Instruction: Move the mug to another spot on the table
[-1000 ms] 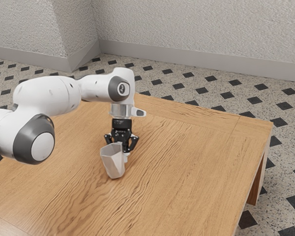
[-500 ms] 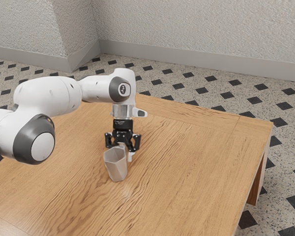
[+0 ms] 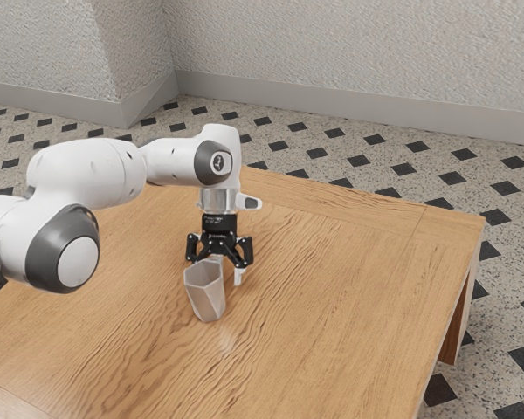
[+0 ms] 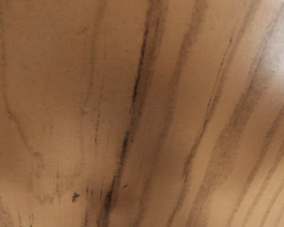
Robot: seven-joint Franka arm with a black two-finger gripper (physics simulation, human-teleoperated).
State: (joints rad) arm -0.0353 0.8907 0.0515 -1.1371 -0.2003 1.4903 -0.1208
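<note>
Grey and faceted, the mug [image 3: 204, 295] stands upright on the wooden table [image 3: 358, 288], a little toward the exterior view's left of its middle. The gripper [image 3: 220, 272] hangs just above and behind the rim with its fingers spread wide and nothing held. One fingertip sits just beside the mug's wall; whether it touches, I cannot tell. The step looks like letting go, so a straight vertical lift should keep either finger from catching the rim and tipping the mug.
</note>
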